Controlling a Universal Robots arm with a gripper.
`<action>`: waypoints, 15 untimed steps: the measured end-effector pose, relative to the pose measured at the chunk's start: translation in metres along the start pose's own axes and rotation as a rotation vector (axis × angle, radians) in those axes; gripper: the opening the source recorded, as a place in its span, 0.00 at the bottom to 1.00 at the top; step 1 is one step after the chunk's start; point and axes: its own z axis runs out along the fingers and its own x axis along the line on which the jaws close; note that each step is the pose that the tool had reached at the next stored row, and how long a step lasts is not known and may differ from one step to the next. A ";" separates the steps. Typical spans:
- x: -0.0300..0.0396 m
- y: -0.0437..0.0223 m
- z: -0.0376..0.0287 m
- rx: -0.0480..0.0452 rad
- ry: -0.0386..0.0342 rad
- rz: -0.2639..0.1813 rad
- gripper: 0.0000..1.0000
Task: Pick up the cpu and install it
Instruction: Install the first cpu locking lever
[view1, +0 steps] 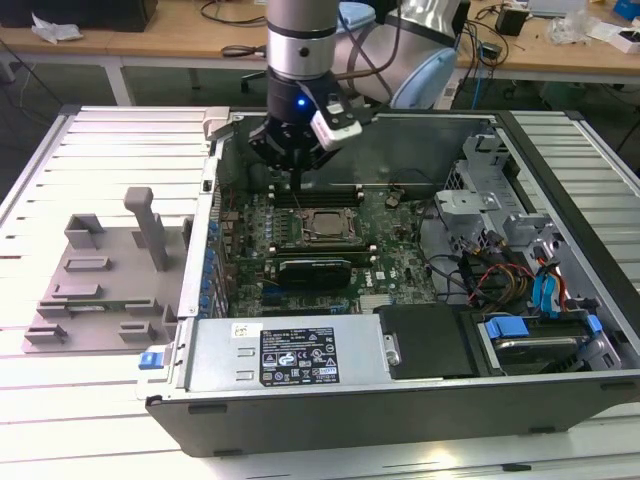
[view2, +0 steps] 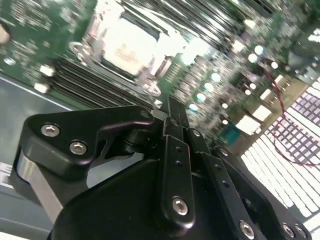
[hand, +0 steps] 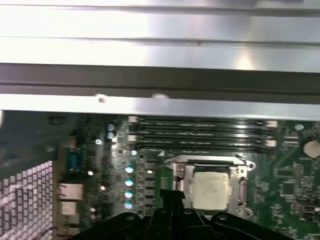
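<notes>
Gripper (view1: 296, 178): fingers are seen pressed together, nothing clamped, hung over the memory slots (view1: 315, 194).
Cpu (view1: 322, 226): seated in its socket (hand: 210, 187), apparently flat, at five o'clock from the gripper.
Case (view1: 400, 390): lies open.

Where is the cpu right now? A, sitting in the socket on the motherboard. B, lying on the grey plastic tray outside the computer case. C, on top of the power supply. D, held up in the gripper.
A: the cpu lies flat inside the socket frame on the motherboard, and the gripper hangs above the board beside it.
</notes>
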 end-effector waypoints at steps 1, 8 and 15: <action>0.0052 0.0009 0.0002 0.0000 0.0000 0.000 0.11; 0.0236 0.0129 0.0014 -0.0002 0.0001 0.000 0.11; 0.0068 0.0193 0.0060 -0.0029 0.0013 0.000 0.11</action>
